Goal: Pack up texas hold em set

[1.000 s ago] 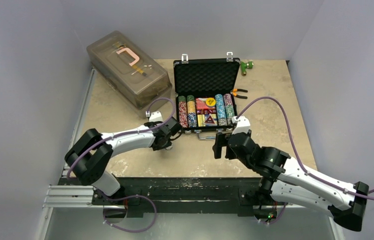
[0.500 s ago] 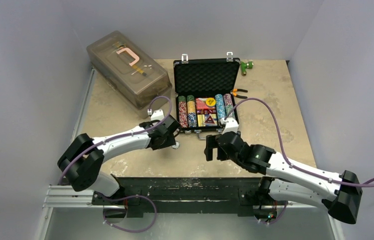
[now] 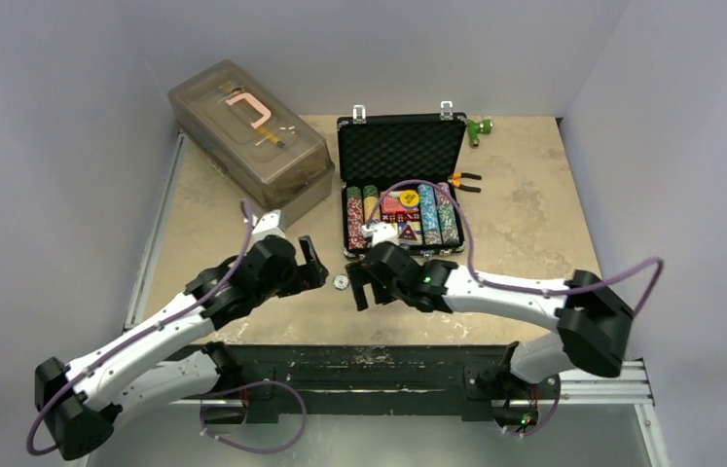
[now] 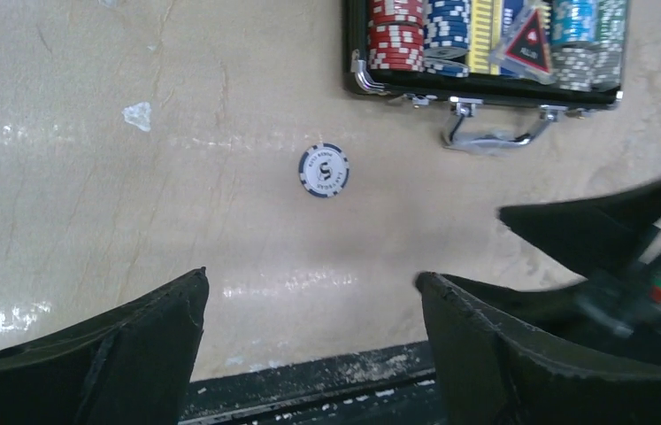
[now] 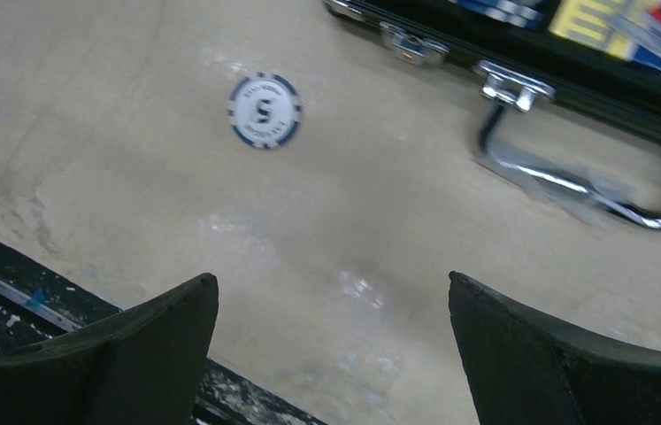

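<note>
On the counter (image 3: 534,233) at the case's (image 3: 401,151) 7 o'clock, one loose chip (image 3: 340,282) lies flat between the left jaws and right jaws. Both are wide open and holding nothing. Case lid's up.

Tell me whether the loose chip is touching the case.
Apart. The left wrist view shows bare table between the chip and the case.

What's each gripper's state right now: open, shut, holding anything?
Left gripper: open, empty.
Right gripper: open, empty.
The loose poker chip lies on the table, ungripped.
</note>
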Controlling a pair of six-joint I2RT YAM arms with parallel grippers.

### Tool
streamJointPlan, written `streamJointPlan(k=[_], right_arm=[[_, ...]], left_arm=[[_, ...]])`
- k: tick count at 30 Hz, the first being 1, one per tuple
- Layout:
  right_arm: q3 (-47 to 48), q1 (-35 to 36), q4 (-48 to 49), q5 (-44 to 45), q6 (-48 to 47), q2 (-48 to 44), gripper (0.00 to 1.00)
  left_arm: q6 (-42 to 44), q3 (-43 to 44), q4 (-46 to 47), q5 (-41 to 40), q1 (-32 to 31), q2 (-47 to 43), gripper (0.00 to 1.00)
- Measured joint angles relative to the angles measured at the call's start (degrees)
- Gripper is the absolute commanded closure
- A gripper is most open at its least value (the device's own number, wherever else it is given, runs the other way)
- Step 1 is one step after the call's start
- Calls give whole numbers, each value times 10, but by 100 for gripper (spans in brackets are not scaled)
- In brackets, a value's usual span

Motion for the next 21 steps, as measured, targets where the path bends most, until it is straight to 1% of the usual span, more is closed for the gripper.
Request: streamJointPlan(k=[1,2,5,10,15,21], right_arm=[[19,9,4,0,-3,26,10],[35,14,8,0,-5,49,15],[90,27,23,0,-8,125,24],[130,28,37,3,-9,196,43],[164,28,44,8,-15,252,50],[180,27,52,12,-21,281,50]], left_arm=[[3,0,-9,6,0,-22,5],[6,0,-19,12,0,-43,4],[9,1,-52,23,0,-101,4],[8,26,-119,24,0,-175,4],[8,40,-164,22,0,-231,4],[7,39,-193,22,0,-257,4]])
